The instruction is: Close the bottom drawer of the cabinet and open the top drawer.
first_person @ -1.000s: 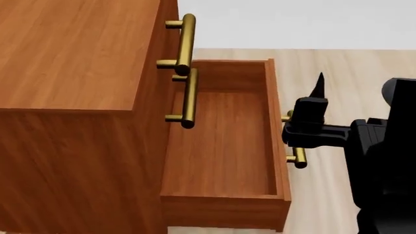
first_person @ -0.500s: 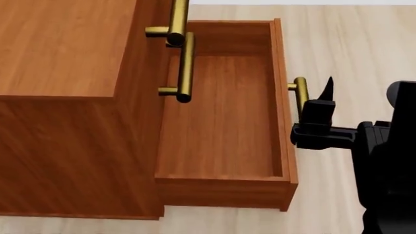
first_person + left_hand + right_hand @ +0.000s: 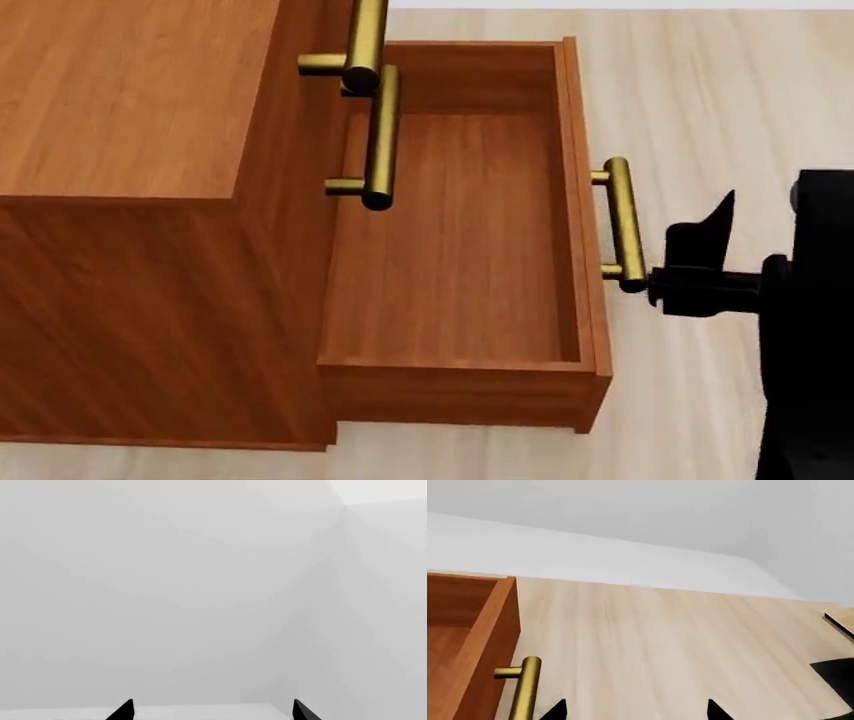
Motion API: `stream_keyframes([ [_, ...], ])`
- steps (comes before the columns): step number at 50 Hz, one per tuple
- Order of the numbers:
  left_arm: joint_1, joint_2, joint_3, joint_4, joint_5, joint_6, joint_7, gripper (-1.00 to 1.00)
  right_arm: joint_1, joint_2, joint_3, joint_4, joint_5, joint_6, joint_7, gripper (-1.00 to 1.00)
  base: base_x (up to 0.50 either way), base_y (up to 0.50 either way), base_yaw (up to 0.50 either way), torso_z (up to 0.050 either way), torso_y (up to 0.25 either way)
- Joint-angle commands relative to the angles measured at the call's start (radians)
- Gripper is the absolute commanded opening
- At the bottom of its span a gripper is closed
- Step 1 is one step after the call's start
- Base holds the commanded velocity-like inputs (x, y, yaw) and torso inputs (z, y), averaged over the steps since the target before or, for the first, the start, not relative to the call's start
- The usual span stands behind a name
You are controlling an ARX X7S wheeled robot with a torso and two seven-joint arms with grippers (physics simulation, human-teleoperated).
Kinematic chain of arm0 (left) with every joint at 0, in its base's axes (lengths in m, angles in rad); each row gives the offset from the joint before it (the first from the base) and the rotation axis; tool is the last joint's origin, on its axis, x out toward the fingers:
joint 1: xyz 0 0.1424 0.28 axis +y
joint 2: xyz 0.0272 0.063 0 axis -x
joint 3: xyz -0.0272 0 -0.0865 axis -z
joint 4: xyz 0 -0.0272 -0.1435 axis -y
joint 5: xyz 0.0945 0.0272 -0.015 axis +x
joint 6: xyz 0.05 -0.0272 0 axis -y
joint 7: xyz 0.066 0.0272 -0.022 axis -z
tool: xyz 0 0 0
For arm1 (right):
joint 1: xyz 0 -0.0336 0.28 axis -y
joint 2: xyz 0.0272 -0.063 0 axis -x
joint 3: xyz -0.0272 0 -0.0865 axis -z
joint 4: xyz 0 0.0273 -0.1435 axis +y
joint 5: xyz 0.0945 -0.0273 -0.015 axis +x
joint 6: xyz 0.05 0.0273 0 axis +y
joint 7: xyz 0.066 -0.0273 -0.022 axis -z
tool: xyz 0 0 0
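The reddish-brown cabinet (image 3: 134,150) fills the left of the head view. Its bottom drawer (image 3: 454,230) stands pulled far out and is empty inside; its brass handle (image 3: 621,225) faces my right arm. The middle drawer's handle (image 3: 382,135) and the top drawer's handle (image 3: 363,40) sit close against the cabinet's front. My right gripper (image 3: 718,222) hangs just right of the bottom handle, apart from it. In the right wrist view that gripper (image 3: 635,711) is open over bare floor, with the bottom handle (image 3: 526,690) outside one fingertip. My left gripper (image 3: 212,711) is open, facing a white wall.
Pale wood floor (image 3: 721,90) stretches to the right of the drawer and behind it, up to a white wall (image 3: 627,510). My dark right arm (image 3: 807,330) fills the head view's right edge.
The head view first dropped lower over the cabinet. Since then my right gripper has drawn back rightwards from the bottom drawer's handle, which now shows whole. The drawer has not moved.
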Motion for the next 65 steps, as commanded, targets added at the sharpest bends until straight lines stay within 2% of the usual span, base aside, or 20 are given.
stream_keyframes([
  [1,-0.001,-0.005,0.004,-0.002,-0.006,0.0,-0.001,1.0,0.012,0.046,-0.14,0.165,-0.123,-0.085,0.018,1.0,0.0,0.0,0.0,0.0,0.0],
  [18,0.0,-0.011,0.011,-0.003,-0.006,0.001,-0.006,1.0,0.094,0.017,-0.303,0.433,-0.218,-0.184,0.004,1.0,0.0,0.0,0.0,0.0,0.0],
  [37,0.003,-0.017,0.012,-0.003,-0.019,0.007,-0.005,1.0,0.206,-0.056,-0.476,0.634,-0.292,-0.255,-0.046,1.0,0.0,0.0,0.0,0.0,0.0],
  [54,0.005,-0.019,0.013,-0.009,-0.025,0.018,-0.007,1.0,0.261,-0.129,-0.566,0.729,-0.308,-0.322,-0.102,1.0,0.0,0.0,0.0,0.0,0.0],
  [65,0.006,-0.023,0.016,-0.008,-0.027,0.018,-0.009,1.0,0.261,-0.156,-0.589,0.705,-0.288,-0.321,-0.142,1.0,0.0,0.0,0.0,0.0,-0.001],
])
